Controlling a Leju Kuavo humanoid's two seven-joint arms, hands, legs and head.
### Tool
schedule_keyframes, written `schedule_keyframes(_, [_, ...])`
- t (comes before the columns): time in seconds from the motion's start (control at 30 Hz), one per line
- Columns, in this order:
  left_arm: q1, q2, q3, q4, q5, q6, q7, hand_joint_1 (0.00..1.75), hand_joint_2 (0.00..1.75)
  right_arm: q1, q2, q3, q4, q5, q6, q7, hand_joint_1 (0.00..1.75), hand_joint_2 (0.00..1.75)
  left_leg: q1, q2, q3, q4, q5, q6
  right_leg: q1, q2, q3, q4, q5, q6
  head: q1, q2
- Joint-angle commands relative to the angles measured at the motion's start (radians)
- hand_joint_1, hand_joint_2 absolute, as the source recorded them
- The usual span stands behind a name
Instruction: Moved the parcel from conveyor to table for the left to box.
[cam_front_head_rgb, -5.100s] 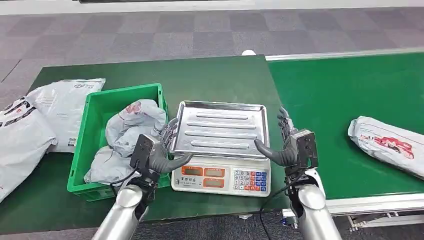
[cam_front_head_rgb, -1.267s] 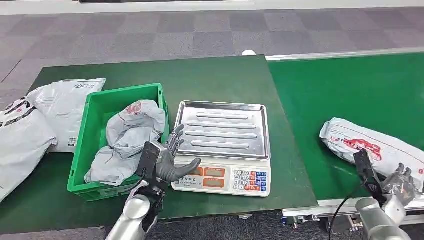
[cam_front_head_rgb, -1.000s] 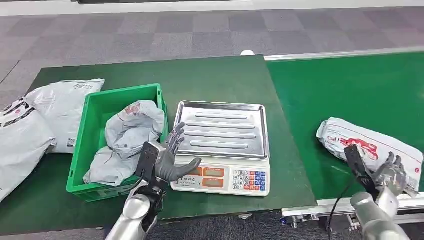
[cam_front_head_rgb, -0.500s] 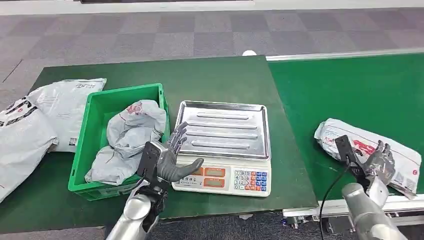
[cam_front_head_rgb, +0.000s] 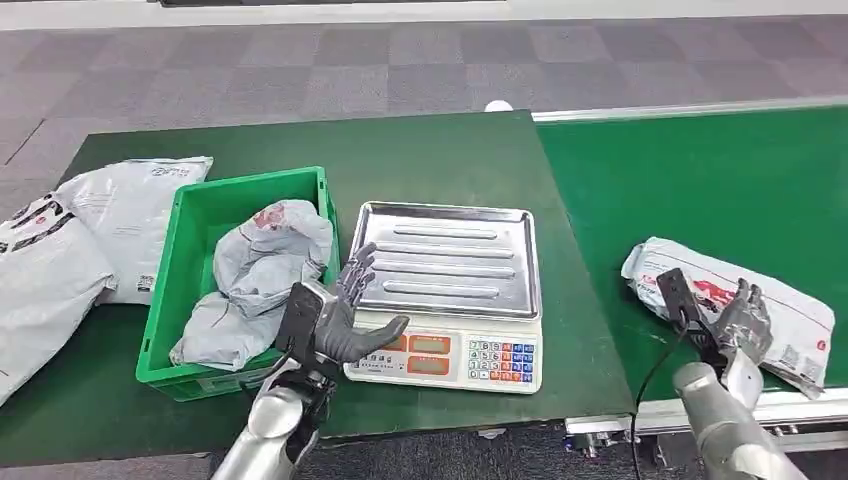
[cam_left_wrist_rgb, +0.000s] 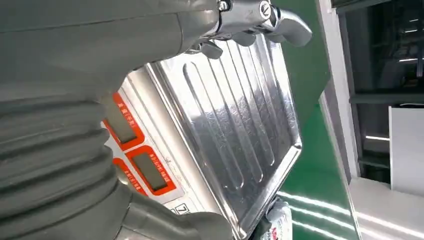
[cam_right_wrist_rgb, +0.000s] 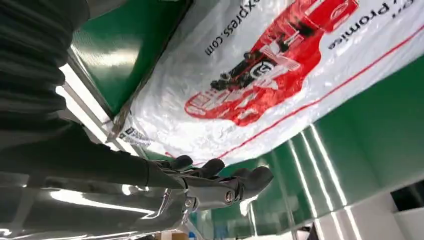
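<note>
So the parcel I'm after is lying flat on the conveyor, well off to the right of the scale and close to the belt's near edge. It's a white poly mailer with a red print on it, and the right wrist view shows that print nice and close.

My right hand is right over the near part of the parcel, fingers spread and holding nothing. In the wrist view the fingertips sit just at the bag's edge. Honestly can't tell if they're touching it or a hair above, since that view is turned and pretty tight.

My left hand is at the scale's front left corner, between the scale and the green crate, also open with nothing in it, thumb pointing over the display. The left wrist view has the fingers over the scale's steel tray.

The crate sits just left of the scale on the bench and has grey bags piled inside. Further left of the scale, past the crate, a couple more white mailers lie on the bench edge.
</note>
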Motion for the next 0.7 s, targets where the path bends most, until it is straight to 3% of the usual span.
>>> schedule_keyframes(0.03, [-0.037,0.040,-0.077,0.026,-0.047,0.022,-0.009,0.00,1.75,-0.036,0.015,0.010,0.125,0.013,0.010,0.049,0.00,1.75,0.000,0.004,0.003,-0.003,0.001,0.002,0.001,0.001,0.002,-0.003,0.001,-0.003,0.000,0.000])
schedule_keyframes(0.7, [-0.032,0.041,-0.082,0.004,-0.049,0.021,-0.008,0.00,1.75,-0.048,0.025,0.011,0.106,0.045,0.022,0.050,0.00,1.75,0.000,0.005,0.002,-0.002,0.000,0.002,0.001,0.003,0.001,-0.003,0.002,-0.003,0.000,0.000])
